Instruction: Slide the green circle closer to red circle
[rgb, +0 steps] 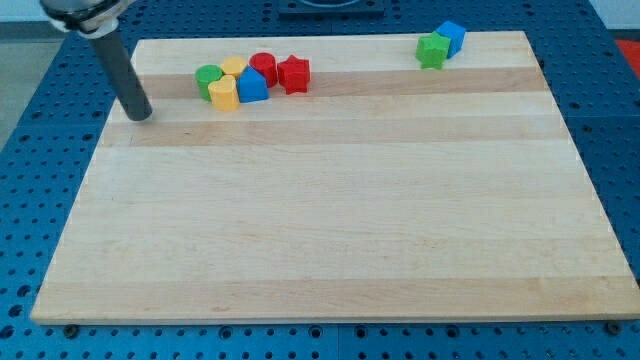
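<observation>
My tip (141, 115), a bare rod with nothing to grasp or release, rests on the board at about eight o'clock from the green circle (207, 78), apart from it. The green circle heads a cluster, with yellow blocks (228, 85) between it and the red circle (263, 67). The approach appears underway; next, a push toward three o'clock.

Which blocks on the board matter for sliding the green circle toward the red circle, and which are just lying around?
Job: green circle, red circle, my tip at the view's left of the cluster.

Lying about: two yellow blocks, blue block, red star, green star, blue cube.
</observation>
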